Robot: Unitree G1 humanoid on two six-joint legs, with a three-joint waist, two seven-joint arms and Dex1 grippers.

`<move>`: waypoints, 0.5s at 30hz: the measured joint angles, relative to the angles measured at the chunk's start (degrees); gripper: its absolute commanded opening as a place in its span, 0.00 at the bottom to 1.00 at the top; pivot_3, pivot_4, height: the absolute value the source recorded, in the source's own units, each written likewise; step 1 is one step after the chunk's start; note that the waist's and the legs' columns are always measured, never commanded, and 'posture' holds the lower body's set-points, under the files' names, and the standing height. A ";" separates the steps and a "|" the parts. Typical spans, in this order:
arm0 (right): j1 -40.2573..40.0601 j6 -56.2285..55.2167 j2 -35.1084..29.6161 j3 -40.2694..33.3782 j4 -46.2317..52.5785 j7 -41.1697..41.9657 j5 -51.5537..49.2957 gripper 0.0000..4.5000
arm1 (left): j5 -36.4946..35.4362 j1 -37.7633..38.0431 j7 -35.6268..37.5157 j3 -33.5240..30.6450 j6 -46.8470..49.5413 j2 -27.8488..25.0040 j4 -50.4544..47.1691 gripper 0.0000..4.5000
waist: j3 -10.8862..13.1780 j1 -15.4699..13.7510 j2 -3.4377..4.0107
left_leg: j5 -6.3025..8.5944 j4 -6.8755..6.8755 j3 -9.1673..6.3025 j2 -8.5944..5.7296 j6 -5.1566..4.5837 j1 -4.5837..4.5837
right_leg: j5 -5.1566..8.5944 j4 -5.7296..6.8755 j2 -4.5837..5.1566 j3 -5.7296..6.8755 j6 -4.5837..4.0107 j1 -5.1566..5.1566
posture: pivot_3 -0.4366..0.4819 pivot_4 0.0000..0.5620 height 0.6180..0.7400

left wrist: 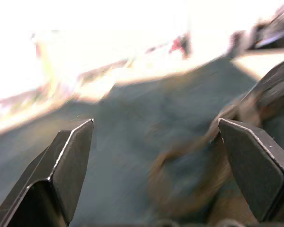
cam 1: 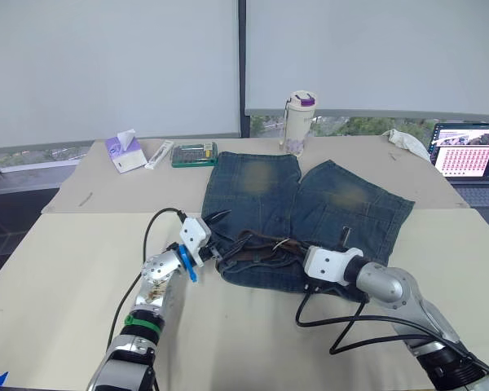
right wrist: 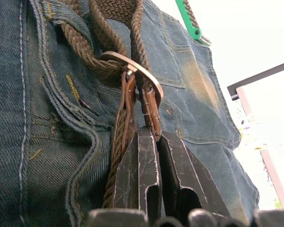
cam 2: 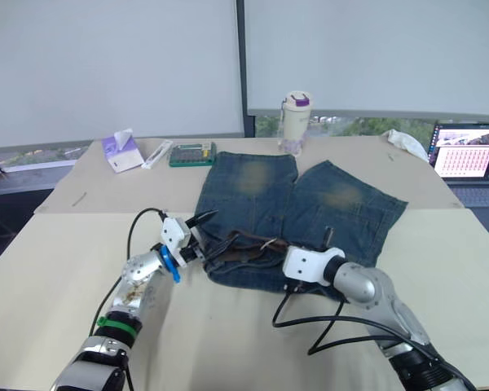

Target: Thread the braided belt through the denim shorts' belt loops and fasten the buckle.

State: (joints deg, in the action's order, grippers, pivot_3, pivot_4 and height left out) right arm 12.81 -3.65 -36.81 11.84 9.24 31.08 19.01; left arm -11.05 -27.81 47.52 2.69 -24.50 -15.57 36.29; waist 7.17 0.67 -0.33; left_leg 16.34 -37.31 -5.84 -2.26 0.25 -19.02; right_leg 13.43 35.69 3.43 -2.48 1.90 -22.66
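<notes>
Near left part of bench [cam 1: 57, 269]: left gripper [cam 1: 214, 236] at the left end of the shorts' waistband, jaws wide apart, nothing between them; left wrist view shows denim and a blurred brown loop of belt lying ahead of the open fingers [left wrist: 71, 165]

Far left edge of bench: tissue packet [cam 1: 125, 151], white tube [cam 1: 159, 154], green case [cam 1: 195, 154], all well clear of the work

Middle of bench: denim shorts [cam 1: 310, 204] laid flat, legs toward the far edge, waistband toward the near edge. Braided belt [cam 1: 261, 247] bunched along the waistband between the two grippers; some of it seen passing under denim, extent of threading through the belt loops not determinable. White bottle with purple lid [cam 1: 298, 122] at the far edge, just beyond the shorts

Right of middle: right gripper [right wrist: 154, 142] on the waistband, jaws closed on the brown leather tab just below the buckle [right wrist: 132, 71]; silver frame lying against the denim with braid running through it

Far right corner: white cloth [cam 1: 407, 140], laptop [cam 1: 464, 151] off the bench edge

Judged step: fastening stage, buckle end secured by right gripper, free end not yet held. Next move calls for left jaws to close on the loose braid ahead of them and feed it toward the buckle, right gripper holding the frame steady
</notes>
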 measured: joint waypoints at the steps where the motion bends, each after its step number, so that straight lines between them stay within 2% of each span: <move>1: 0.00 -0.05 0.00 -0.19 0.00 0.00 -0.03 0.00 | 0.98 0.20 -0.35 0.22 0.57 -0.13 0.95 0.99 | 0.00 -0.08 0.00 | 0.00 0.00 -0.01 -0.01 0.00 0.00 | 0.00 -0.01 0.01 0.01 0.00 0.01 | 0.48 0.27 1.00; 6: 0.00 -0.22 -0.04 -1.09 0.01 0.07 -0.08 0.00 | 4.32 -0.75 -1.93 2.86 4.08 1.15 2.10 0.99 | 0.00 -0.69 0.00 | 0.00 -0.03 -0.01 -0.04 0.00 0.04 | 0.00 -0.08 0.05 0.01 0.00 0.10 | 0.48 0.27 1.00; 11: -1.00 -1.09 -1.58 -2.33 0.67 0.69 -0.61 0.00 | 7.20 -1.75 -2.27 5.10 4.95 0.08 1.99 0.99 | -0.03 -0.74 0.05 | 0.01 0.13 0.00 -0.03 -0.01 0.42 | 0.01 -0.31 0.05 0.00 0.01 0.50 | 0.48 0.27 1.00; 15: -5.12 -2.49 -5.33 -7.16 2.94 2.56 -4.34 0.00 | 9.48 -2.66 -3.02 7.02 5.41 -1.16 2.01 0.99 | -0.10 -0.85 0.05 | 0.02 0.24 0.05 -0.02 -0.02 0.58 | 0.02 -0.40 0.05 -0.04 0.02 0.65 | 0.48 0.27 1.00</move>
State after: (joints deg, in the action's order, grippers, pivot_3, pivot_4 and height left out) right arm 7.69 -6.14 -42.14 4.68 12.18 33.63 14.67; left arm -1.57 -30.46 44.51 9.71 -19.09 -16.73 38.31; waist 7.07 -0.18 -0.28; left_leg 16.35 -37.07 -5.79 -2.28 0.23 -18.44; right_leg 13.45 35.29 3.48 -2.51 1.93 -22.01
